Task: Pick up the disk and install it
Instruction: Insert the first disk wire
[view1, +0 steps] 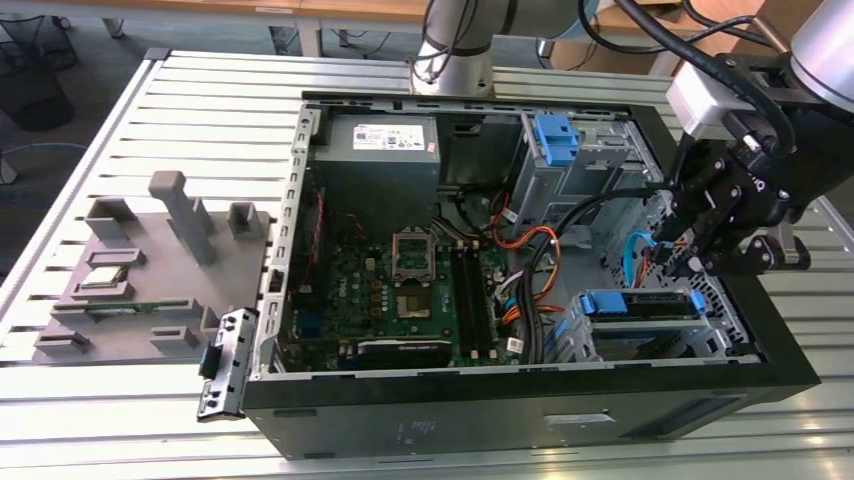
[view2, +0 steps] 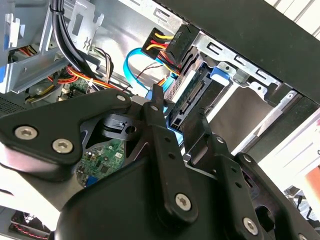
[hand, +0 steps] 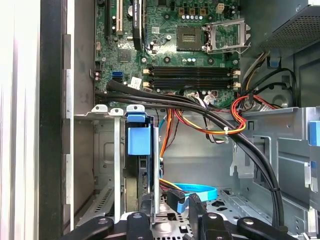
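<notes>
Disk (view1: 641, 305) stands slotted in the drive cage (view1: 582, 338), blue frame uppermost, which I judge is its installed seat beside the cables. My gripper (view1: 691, 268) hangs just above it; I cannot tell whether it's clamping.

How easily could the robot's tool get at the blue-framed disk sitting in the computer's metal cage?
Probably with some care: the open tool hangs right by the disk, whose blue end sits uncovered in the cage. But the blue cable and the cable connectors are right at the fingers.
</notes>
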